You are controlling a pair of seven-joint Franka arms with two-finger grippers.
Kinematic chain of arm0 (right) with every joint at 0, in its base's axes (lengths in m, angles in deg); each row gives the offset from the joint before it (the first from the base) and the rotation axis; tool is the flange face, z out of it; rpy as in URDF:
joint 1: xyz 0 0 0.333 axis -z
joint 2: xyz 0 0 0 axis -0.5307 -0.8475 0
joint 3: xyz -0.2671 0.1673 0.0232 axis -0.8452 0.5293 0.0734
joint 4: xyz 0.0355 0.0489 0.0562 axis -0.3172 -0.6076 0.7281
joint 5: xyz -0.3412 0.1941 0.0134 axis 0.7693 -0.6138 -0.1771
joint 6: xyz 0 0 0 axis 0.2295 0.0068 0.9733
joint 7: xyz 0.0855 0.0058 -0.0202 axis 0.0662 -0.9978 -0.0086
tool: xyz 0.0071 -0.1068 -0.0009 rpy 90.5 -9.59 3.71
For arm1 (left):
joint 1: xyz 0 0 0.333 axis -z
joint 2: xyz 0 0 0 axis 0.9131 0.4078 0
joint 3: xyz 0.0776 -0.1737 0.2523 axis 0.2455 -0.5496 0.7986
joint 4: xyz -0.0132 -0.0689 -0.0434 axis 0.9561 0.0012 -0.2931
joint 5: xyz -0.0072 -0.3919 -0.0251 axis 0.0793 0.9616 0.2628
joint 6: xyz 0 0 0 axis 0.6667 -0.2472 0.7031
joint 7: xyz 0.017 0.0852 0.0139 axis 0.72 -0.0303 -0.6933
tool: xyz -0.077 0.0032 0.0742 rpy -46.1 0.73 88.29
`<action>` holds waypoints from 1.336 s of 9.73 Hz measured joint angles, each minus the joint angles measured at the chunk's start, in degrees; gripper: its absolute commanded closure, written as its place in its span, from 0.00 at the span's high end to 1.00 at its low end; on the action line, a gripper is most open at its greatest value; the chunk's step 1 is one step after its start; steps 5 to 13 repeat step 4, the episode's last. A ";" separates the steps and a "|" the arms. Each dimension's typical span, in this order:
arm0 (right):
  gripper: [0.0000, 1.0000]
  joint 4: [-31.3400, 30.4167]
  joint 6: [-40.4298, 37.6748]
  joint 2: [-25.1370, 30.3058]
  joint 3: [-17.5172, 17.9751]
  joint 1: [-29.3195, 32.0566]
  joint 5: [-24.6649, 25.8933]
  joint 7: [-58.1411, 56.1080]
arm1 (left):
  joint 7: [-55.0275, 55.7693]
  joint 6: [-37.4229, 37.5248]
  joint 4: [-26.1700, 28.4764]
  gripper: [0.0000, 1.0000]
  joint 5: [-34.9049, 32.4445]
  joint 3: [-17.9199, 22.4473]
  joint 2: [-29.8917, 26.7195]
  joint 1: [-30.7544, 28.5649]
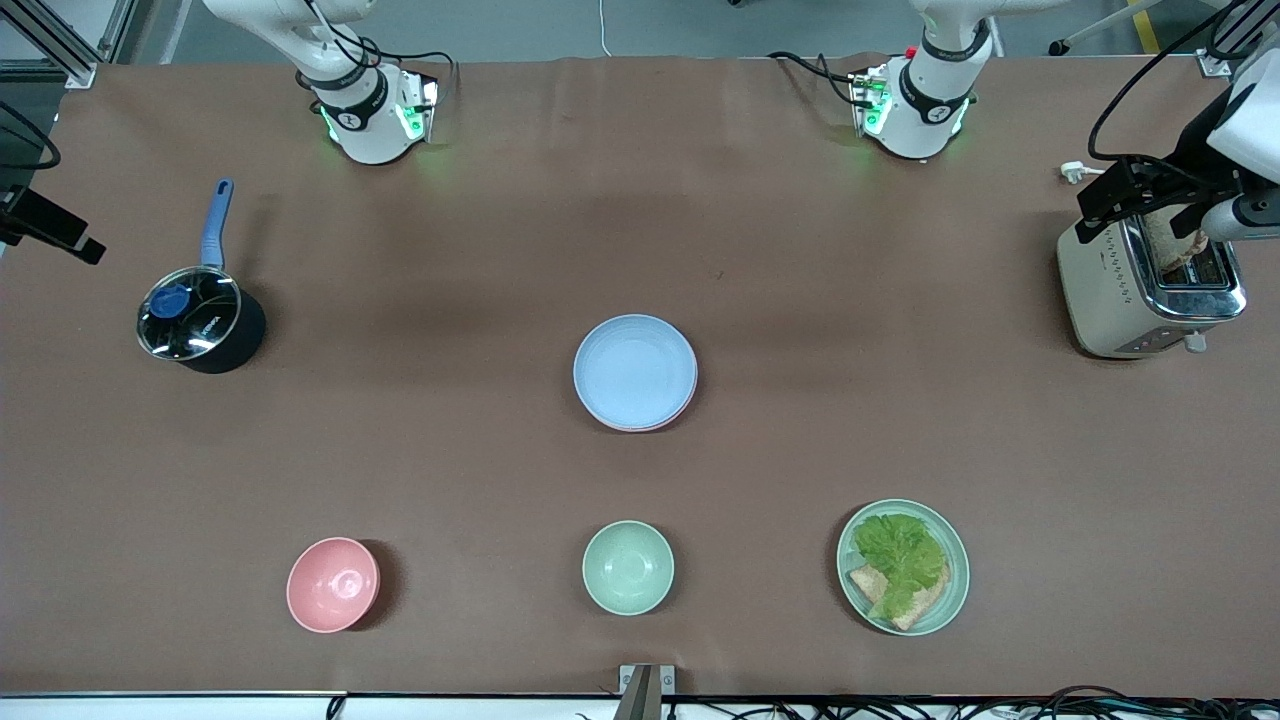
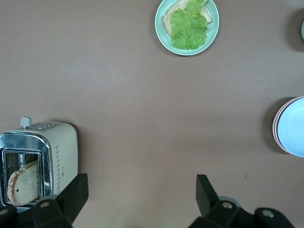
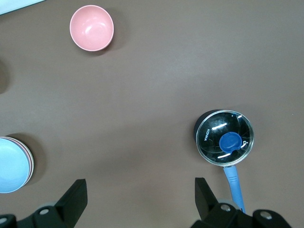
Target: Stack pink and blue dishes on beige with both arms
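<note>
The light blue plate (image 1: 634, 370) lies on top of a stack in the middle of the table. A thin pink plate rim (image 1: 668, 420) shows just under it. The beige plate is hidden beneath them. The same stack appears at the edge of both wrist views, as the blue plate (image 2: 293, 127) and the blue plate (image 3: 12, 165). My left gripper (image 2: 142, 186) hangs open and empty over the toaster end of the table, seen as the left gripper (image 1: 1120, 200). My right gripper (image 3: 140, 191) hangs open and empty over the pot end, with only a dark part of the right gripper (image 1: 50, 228) in the front view.
A toaster (image 1: 1150, 290) holding a bread slice stands at the left arm's end. A lidded black pot (image 1: 195, 322) with a blue handle sits at the right arm's end. Nearer the front camera are a pink bowl (image 1: 332, 584), a mint-green bowl (image 1: 628, 567) and a green plate (image 1: 955, 575) with lettuce.
</note>
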 measured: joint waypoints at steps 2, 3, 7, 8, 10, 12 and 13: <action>1.00 0.05 0.06 -0.02 0.87 1.03 0.00 -0.20 | 0.00 0.74 -0.11 1.00 0.00 0.00 0.00 0.00; 1.00 0.05 0.06 -0.02 1.03 1.04 0.00 -0.24 | 0.00 1.01 -0.11 1.00 0.00 0.00 0.00 0.00; 1.00 0.06 0.06 -0.02 1.24 1.03 0.00 -0.25 | 0.00 1.21 -0.11 1.00 0.00 0.00 0.00 0.00; 1.00 0.06 0.06 -0.02 1.24 1.03 0.00 -0.25 | 0.00 1.21 -0.11 1.00 0.00 0.00 0.00 0.00; 1.00 0.06 0.06 -0.02 1.24 1.03 0.00 -0.25 | 0.00 1.21 -0.11 1.00 0.00 0.00 0.00 0.00; 1.00 0.06 0.06 -0.02 1.24 1.03 0.00 -0.25 | 0.00 1.21 -0.11 1.00 0.00 0.00 0.00 0.00; 1.00 0.06 0.06 -0.02 1.24 1.03 0.00 -0.25 | 0.00 1.21 -0.11 1.00 0.00 0.00 0.00 0.00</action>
